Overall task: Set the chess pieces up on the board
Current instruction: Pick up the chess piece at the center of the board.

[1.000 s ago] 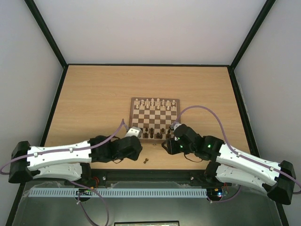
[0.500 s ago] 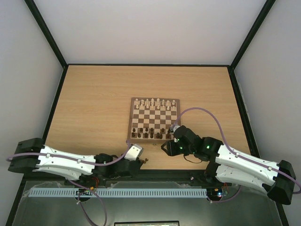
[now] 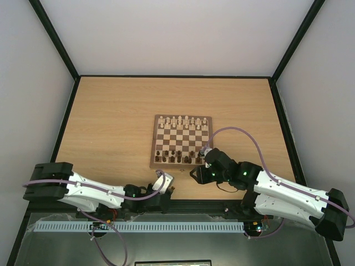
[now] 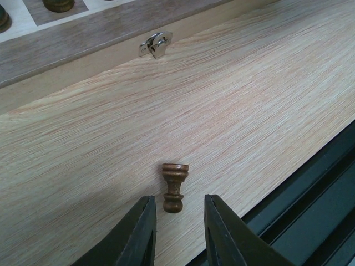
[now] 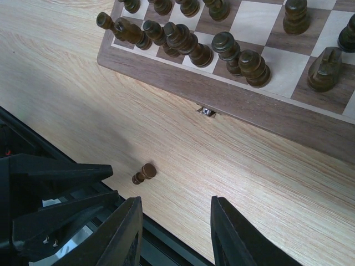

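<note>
Stray piece: one dark brown chess piece seems to lie on its side on the table, near the front edge and well apart from the board
Left end effector: the left end effector is low at the table edge, its jaws partly open with the stray piece just in front of the gap; it holds nothing yet
What has changed: a second ago this arm was up beside the board; now it has swung back and down to the stray piece, and its jaws have come closer together
Right end effector: the right end effector hangs over the table near the board's front right corner, jaws apart and empty, just as it was before
Other pieces: the rest of the dark pieces crowd the two near rows, and some lean; the pale pieces fill the far rows
What it means: this looks like the last dark piece off the board, so the task seems nearly done
Next: the left jaws likely need to slide forward around the piece, then close on it
</note>
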Robot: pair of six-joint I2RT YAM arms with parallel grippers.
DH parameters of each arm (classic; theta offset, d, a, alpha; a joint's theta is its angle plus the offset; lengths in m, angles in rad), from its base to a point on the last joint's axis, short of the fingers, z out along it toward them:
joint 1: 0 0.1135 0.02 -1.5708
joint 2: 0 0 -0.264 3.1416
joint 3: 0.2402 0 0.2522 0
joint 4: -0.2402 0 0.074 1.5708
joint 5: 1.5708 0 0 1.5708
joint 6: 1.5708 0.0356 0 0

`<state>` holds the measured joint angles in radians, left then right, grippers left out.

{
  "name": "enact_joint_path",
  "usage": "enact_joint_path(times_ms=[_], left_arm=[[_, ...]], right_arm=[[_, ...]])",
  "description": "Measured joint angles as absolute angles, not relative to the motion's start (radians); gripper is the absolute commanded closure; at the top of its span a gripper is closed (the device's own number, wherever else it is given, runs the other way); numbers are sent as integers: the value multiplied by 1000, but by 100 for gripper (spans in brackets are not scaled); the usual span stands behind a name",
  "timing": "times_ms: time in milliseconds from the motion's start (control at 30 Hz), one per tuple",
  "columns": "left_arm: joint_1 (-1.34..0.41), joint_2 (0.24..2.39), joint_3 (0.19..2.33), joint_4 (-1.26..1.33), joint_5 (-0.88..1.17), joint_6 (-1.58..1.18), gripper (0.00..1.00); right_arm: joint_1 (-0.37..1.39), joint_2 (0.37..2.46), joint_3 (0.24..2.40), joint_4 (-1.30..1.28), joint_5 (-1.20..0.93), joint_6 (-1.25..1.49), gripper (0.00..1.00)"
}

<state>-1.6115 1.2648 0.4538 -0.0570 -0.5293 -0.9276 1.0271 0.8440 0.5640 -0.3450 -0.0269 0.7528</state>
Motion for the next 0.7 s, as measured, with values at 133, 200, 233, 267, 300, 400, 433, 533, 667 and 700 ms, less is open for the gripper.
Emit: enact_joint_path(times_ms=[133, 200, 233, 267, 300, 400, 433, 533, 667, 700], left_arm=[[-1610, 1303, 451, -27, -527, -927, 74], [-1610, 1328, 451, -12, -522, -927, 74], [-1610, 1340, 451, -7, -520, -926, 75], [-1610, 1351, 451, -3, -516, -926, 75], [-1610, 1363, 451, 1, -513, -926, 75], [-1610, 1401, 451, 8, -506, -927, 76], [-1610, 1411, 451, 9, -508, -927, 77], [-1609, 1418, 453, 17, -510, -927, 77], [-1602, 1428, 455, 31, -514, -925, 78], [-1599, 1430, 455, 36, -514, -924, 79]], right_arm=[[1027, 843, 558, -343, -30, 753, 66], [1027, 843, 557, -342, -31, 753, 66], [1027, 842, 557, -342, -31, 753, 66], [1027, 841, 556, -342, -31, 753, 66], [1027, 838, 555, -341, -31, 753, 66], [1027, 830, 550, -339, -33, 753, 66], [1027, 826, 547, -337, -33, 753, 66], [1027, 818, 540, -337, -33, 756, 66], [1027, 812, 536, -337, -33, 757, 66], [1027, 811, 534, -337, -33, 757, 66]])
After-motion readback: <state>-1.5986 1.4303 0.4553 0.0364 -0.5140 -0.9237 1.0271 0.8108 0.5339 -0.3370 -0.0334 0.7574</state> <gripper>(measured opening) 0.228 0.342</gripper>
